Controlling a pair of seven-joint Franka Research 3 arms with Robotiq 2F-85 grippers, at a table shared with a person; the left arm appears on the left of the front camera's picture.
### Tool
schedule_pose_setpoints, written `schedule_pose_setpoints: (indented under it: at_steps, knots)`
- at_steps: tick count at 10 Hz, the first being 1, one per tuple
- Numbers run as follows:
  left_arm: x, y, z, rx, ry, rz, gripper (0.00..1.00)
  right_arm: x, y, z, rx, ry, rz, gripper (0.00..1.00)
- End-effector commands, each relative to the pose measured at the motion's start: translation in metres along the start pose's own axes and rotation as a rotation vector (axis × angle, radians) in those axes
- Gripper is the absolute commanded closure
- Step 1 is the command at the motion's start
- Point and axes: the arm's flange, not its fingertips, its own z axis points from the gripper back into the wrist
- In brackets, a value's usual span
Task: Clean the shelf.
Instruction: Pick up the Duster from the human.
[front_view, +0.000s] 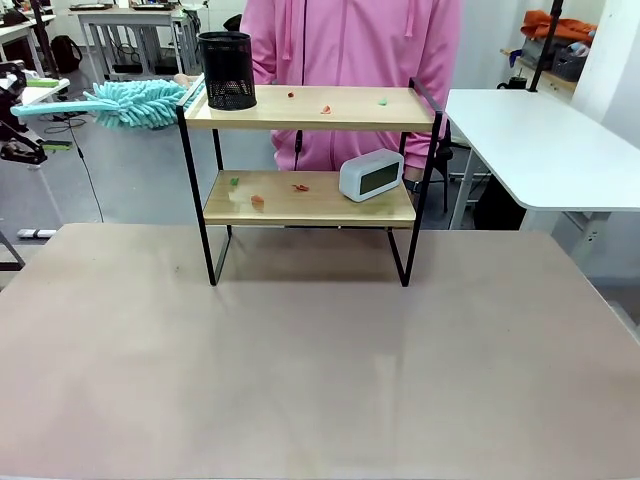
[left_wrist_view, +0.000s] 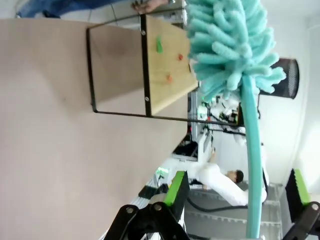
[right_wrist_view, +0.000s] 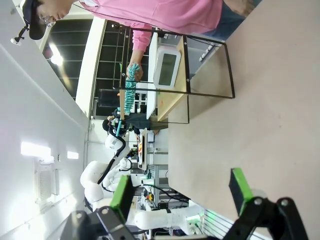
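So, how do the jaws of the left gripper (left_wrist_view: 239, 180) stand?

Wide apart, with the handle (left_wrist_view: 252, 165) of the blue-green duster (front_view: 140, 103) running between them and touching neither side, as far as the wrist view tells; nothing is gripped

Why does the duster hang there at all?

A person's hand (right_wrist_view: 136, 73) holds it at the fluffy end, level with the top board, so it looks like a handover: the handle is offered where the jaws need only close

And the right gripper (right_wrist_view: 181, 192)?

Open too, empty, over the table (front_view: 300, 380), likely parked out of the way

Where is the shelf (front_view: 270, 119)?

On the far middle of the table, just in front of the person, right of the duster. Small coloured scraps (front_view: 326, 109) lie on both boards; a black mesh cup (front_view: 226, 70) stands at the top board's left end and a white clock (front_view: 371, 174) on the lower board's right side

What could go wrong?

The cup and clock sit near the scraps, so a careless sweep may knock them over
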Motion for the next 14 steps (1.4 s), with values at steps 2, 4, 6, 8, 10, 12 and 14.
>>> schedule_pose_setpoints:
  at_steps: [2,4,6,8,10,12,14]
  knots:
    - [0.006,-0.011,-0.012,0.004,0.120,0.013,0.00,0.003,0.001,-0.001,0.020,-0.012,0.027,0.00]
    - [0.008,-0.012,-0.016,-0.011,0.120,0.011,0.00,0.003,0.001,-0.001,0.020,-0.012,0.027,0.00]
    - [0.007,-0.016,-0.014,-0.021,0.108,0.006,0.00,0.003,0.001,-0.001,0.020,-0.012,0.027,0.00]
    - [0.005,-0.016,-0.014,-0.028,0.100,0.010,0.00,0.003,0.001,-0.001,0.020,-0.012,0.027,0.00]
    - [0.006,-0.017,-0.015,-0.030,0.088,0.003,0.59,0.003,0.001,-0.001,0.020,-0.012,0.027,0.00]
    - [0.006,-0.019,-0.016,-0.036,0.092,-0.012,1.00,0.003,0.001,-0.001,0.020,-0.012,0.027,0.00]
    - [0.005,-0.019,-0.016,-0.045,0.086,-0.015,1.00,0.003,0.001,-0.001,0.020,-0.012,0.027,0.00]
